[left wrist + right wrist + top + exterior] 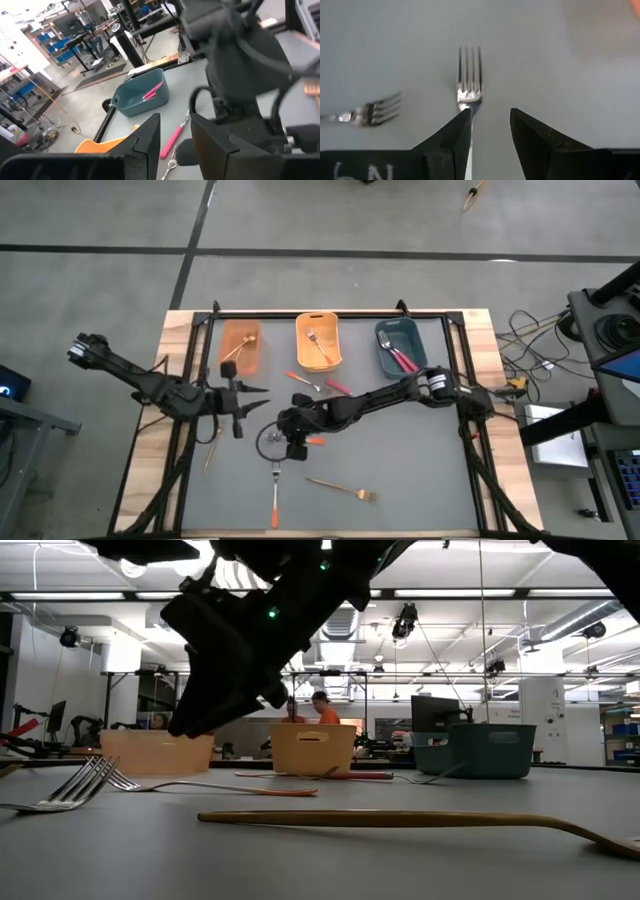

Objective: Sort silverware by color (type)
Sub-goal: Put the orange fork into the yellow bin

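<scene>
My right gripper (297, 448) sits low over the mat's middle, fingers (451, 142) apart with a clear gap. The right wrist view shows what's under them: silver tines of a fork (469, 80) just ahead of the gap, its neck running down along the inner edge of one finger, not clamped. A second set of tines (376, 111) lies off to the side in that view. From above, the fork shows just below the gripper, its orange handle toward the front edge; I can also see another orange handle (315, 440) poking out beside the gripper.

My left gripper (243, 404) hangs beside it toward the left edge, fingers (145, 142) spread. Its wrist view looks across at the right arm and catches the teal bin (140, 95) with a pink handle inside, plus a pink-handled fork (174, 140) on the mat.

Spread from above:
- orange-handled fork (275, 496) near the front edge
- gold fork (342, 488) just right of it
- another gold one (210, 453) left of the mat, half under the left arm
- orange-handled (303, 379) and pink-handled (337, 386) forks just in front of the bins

Bins along the back: translucent orange bin (240, 346) holding a gold piece, yellow-orange bin (318, 340) with a silver-tined fork, teal bin with pink handles.

The low view alone shows the front gold fork (420, 822) lying flat close up, and the orange-handled one (170, 785) behind it, tines to the left
</scene>
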`<state>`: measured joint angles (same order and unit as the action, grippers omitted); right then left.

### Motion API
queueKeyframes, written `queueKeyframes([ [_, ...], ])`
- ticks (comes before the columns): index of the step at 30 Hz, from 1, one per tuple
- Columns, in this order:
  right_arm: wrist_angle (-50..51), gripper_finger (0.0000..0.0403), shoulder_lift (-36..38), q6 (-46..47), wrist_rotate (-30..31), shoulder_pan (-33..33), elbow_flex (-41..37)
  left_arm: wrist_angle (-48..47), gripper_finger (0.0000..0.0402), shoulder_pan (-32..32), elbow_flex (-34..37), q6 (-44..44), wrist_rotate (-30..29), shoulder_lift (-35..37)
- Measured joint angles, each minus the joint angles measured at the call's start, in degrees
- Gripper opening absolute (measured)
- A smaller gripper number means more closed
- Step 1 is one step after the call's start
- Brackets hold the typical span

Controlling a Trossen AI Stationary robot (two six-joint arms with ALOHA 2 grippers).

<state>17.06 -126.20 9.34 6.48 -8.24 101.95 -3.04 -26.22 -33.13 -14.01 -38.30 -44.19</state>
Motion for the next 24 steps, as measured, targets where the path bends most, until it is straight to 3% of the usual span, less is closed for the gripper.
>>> queueKeyframes([
  [8,3.9,0.0128,-3.0,-0.2,-0.5,-0.6,2.5,-1.1,0.0091,0.0,-1.5,1.6,1.2,3.4],
  [24,3.7,0.0128,-3.3,1.2,-0.5,-1.1,2.3,-0.8,0.0091,0.0,-1.7,1.2,1.5,2.7],
])
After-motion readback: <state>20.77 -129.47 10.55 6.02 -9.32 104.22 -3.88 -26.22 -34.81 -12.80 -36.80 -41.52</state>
